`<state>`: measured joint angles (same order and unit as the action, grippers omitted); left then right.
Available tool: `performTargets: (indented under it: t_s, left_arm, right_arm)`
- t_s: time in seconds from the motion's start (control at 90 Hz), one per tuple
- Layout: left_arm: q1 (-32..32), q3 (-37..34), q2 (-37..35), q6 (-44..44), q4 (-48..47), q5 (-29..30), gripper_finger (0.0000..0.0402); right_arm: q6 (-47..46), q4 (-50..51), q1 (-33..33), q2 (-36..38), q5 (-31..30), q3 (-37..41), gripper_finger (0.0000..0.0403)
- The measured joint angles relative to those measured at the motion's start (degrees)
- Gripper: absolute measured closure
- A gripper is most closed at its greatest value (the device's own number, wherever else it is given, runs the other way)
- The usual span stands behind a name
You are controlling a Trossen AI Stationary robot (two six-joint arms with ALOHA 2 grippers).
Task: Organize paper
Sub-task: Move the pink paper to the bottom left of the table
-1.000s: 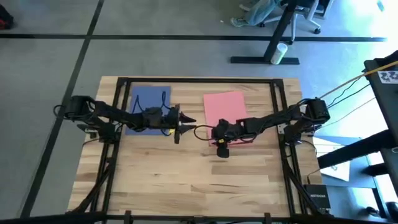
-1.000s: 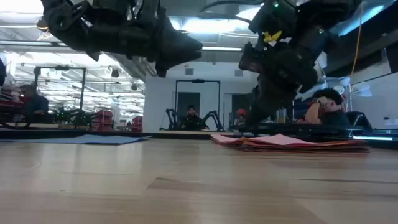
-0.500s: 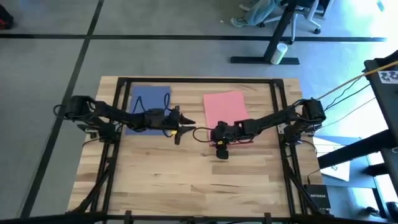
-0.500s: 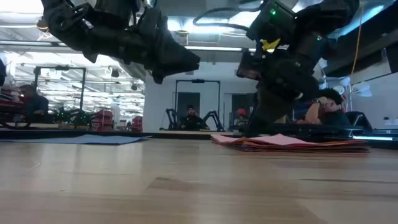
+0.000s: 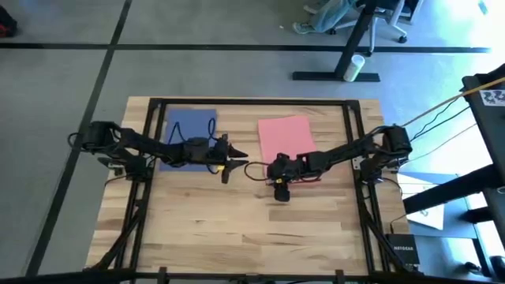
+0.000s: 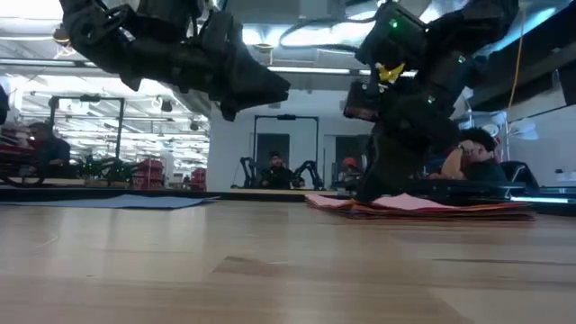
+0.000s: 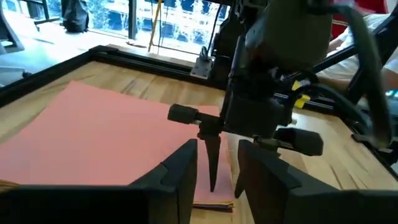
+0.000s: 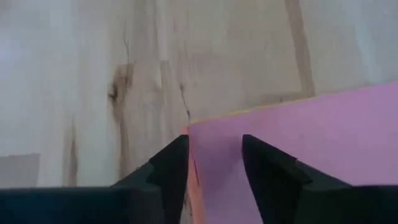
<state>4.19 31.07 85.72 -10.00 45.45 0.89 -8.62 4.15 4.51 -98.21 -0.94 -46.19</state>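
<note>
The stack of thin matte construction paper sheets with a pink sheet on top [image 5: 286,139] lies on the far right part of the light wooden counter [image 5: 237,229], with orange edges showing under the pink one in the low view [image 6: 432,208]. A single blue matte paper sheet [image 5: 189,134] lies flat on the far left part, well apart from the stack.

The right end effector [image 5: 278,175] points down at the near left corner of the pink-topped stack; in its wrist view the two dark fingers [image 8: 171,168] stand apart, one on each side of that corner (the pink edge runs between them), with nothing clamped. The left end effector [image 5: 235,164] hovers above the counter between the blue sheet and the stack, aimed toward the right arm, its fingers [image 7: 186,165] apart and empty.
</note>
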Motion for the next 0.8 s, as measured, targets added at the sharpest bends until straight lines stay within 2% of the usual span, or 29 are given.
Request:
performTargets:
  t_s: [0.333, 0.8]
  left_arm:
    - [0.0, 0.0, 0.0, 0.0, -0.4, 0.0, 0.0300]
    - [0.0, 0.0, 0.0, -0.3, -0.4, 0.0, 0.0300]
  right_arm:
    - [0.0, 0.0, 0.0, 1.6, 0.0, 0.0, 0.0338]
    - [0.0, 0.4, 0.5, 2.9, 1.3, 0.0, 0.0342]
